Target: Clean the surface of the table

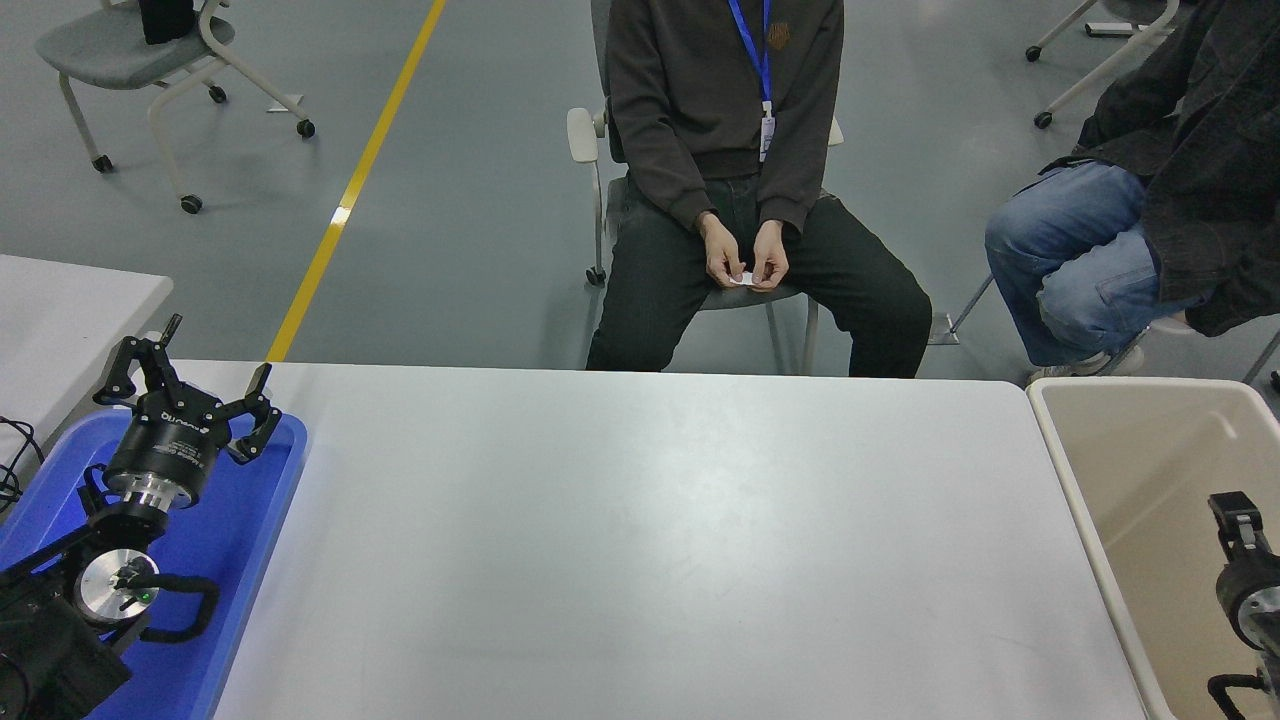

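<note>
The table surface point(640, 540) is a wide matte white-grey top filling the middle of the head view, and nothing lies on it. My left gripper point(190, 372) is parked at the lower left above the blue tray, with its fingers spread open and empty. My right gripper point(1240, 535) comes in at the right edge, inside the beige bin, beyond the table's right end. Only part of it shows and nothing is visible in it.
A blue plastic tray point(255, 520) lies on the table's left end. A beige bin point(1100, 470) stands against the right end. A smaller white table point(60, 300) is at the far left. One person point(720, 150) sits at the far side holding a small white scrap; another point(1130, 240) sits at the right.
</note>
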Robot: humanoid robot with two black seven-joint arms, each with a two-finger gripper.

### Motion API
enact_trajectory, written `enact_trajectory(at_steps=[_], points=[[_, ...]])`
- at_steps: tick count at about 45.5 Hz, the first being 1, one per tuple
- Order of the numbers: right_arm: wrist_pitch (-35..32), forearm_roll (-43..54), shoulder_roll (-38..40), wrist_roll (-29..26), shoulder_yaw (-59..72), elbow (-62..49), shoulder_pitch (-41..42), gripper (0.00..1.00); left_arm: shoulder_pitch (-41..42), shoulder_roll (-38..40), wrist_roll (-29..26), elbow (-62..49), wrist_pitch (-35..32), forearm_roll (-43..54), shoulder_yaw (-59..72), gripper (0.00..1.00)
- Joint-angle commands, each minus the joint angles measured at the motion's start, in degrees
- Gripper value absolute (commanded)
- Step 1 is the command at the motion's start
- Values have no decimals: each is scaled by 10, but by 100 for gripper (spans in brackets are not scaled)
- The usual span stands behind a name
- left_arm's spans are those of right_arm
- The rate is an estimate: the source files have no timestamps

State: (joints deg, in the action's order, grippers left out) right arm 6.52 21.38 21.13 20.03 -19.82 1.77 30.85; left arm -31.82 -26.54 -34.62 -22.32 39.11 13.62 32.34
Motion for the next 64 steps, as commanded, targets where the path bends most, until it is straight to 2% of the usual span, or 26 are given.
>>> enact_trajectory(at_steps=[1,7,12,18,24,29,35,44,52,59,64], points=[[1,-14,5,-2,-2,0,11,100,0,0,0,0,0,0,0,100],[2,-36,8,1,-10,-1,41,100,0,0,0,0,0,0,0,100],[0,-107,9,1,-14,0,49,100,0,0,0,0,0,0,0,100],[-24,-131,9,-26,-20,7,67,100,0,0,0,0,0,0,0,100],[-74,-164,8,-60,-41,7,86,100,0,0,0,0,0,0,0,100],[-121,-245,-3,-59,-59,28,112,100,0,0,0,0,0,0,0,100],[-177,-286,-6,-53,-67,47,112,100,0,0,0,0,0,0,0,100],[-327,-302,30,-49,-108,103,81,100,0,0,0,0,0,0,0,100],[-325,-303,54,-48,-144,171,79,100,0,0,0,0,0,0,0,100],[-322,-301,55,-48,-266,247,58,100,0,0,0,0,0,0,0,100],[-325,-296,33,-48,-311,261,36,100,0,0,0,0,0,0,0,100]])
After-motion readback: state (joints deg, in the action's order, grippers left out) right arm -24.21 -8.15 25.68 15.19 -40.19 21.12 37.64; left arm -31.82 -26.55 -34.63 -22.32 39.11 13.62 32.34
